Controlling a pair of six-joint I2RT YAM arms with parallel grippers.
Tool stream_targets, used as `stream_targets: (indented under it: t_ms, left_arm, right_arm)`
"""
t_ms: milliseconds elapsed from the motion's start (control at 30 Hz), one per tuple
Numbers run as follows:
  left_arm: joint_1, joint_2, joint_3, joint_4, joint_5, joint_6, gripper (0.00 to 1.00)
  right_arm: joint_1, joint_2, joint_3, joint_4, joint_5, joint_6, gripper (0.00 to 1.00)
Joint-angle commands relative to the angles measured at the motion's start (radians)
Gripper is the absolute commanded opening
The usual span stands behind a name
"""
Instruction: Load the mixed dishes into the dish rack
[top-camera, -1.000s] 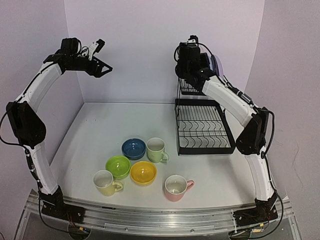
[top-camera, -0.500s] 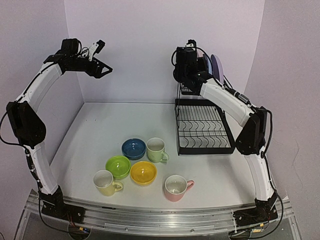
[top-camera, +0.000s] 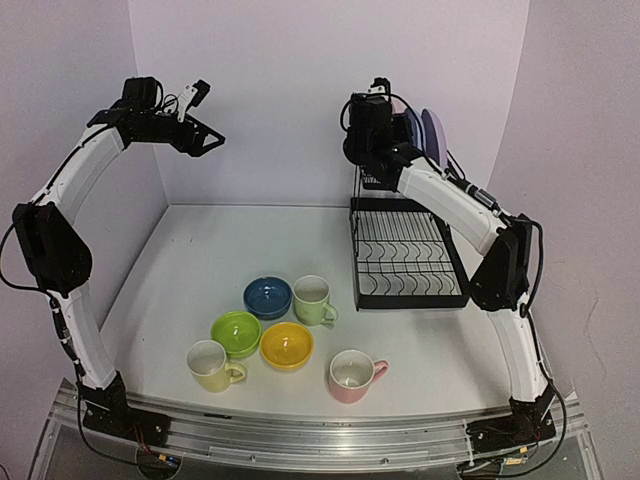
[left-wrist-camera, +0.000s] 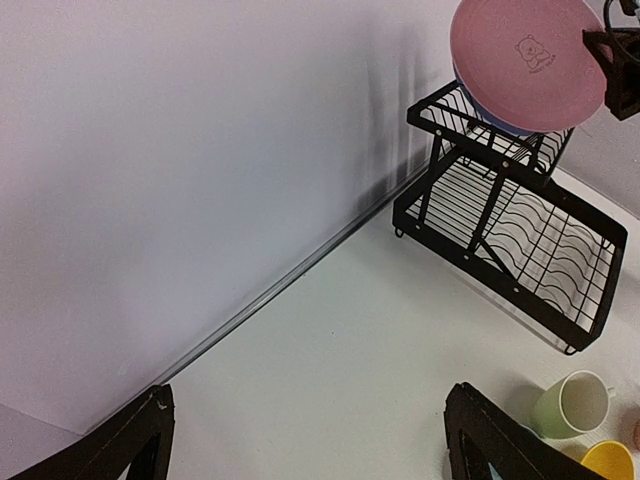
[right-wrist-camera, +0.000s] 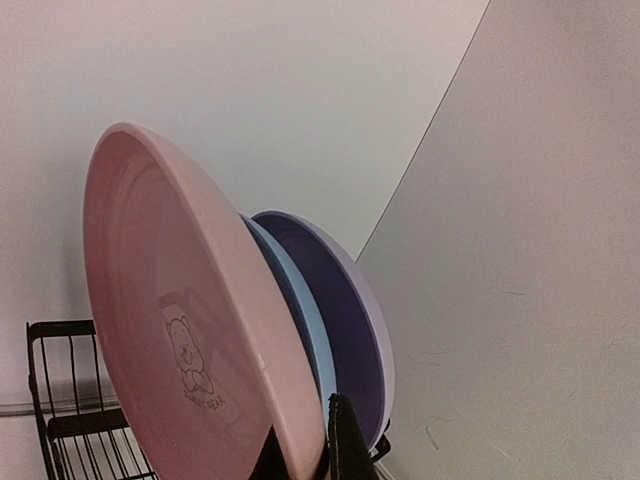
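White matte tabletop (top-camera: 200, 250), plain lilac walls (top-camera: 280, 90) on three sides. Black two-tier wire dish rack (top-camera: 410, 255) sits at the right rear, near the corner. Three plates stand on edge in its upper shelf: matte pink plate (left-wrist-camera: 525, 60) with a bear print, light blue plate (right-wrist-camera: 305, 330) behind it, lilac plate (right-wrist-camera: 355, 320) last. Right gripper (right-wrist-camera: 318, 445) pinches the pink plate's rim. Left gripper (left-wrist-camera: 315, 440) is up high by the left wall, fingers spread wide. Clustered front centre on the table: dark blue bowl (top-camera: 268, 296), green bowl (top-camera: 236, 332), yellow bowl (top-camera: 287, 345), pale green mug (top-camera: 313, 298), yellow mug (top-camera: 209, 364), pink mug (top-camera: 352, 373), all upright.
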Motion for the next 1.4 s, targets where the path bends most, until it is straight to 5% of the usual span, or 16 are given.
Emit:
stream_targets:
  t_ms: [0, 1367]
  left_arm:
    - [0.007, -0.017, -0.006, 0.009, 0.015, 0.006, 0.94]
    - [0.010, -0.051, -0.015, 0.001, 0.051, -0.024, 0.94]
  right_arm:
    - [0.005, -0.014, -0.036, 0.066, 0.036, 0.044, 0.00]
    - [-0.031, 0.063, 0.060, 0.257, 0.282, 0.104, 0.00]
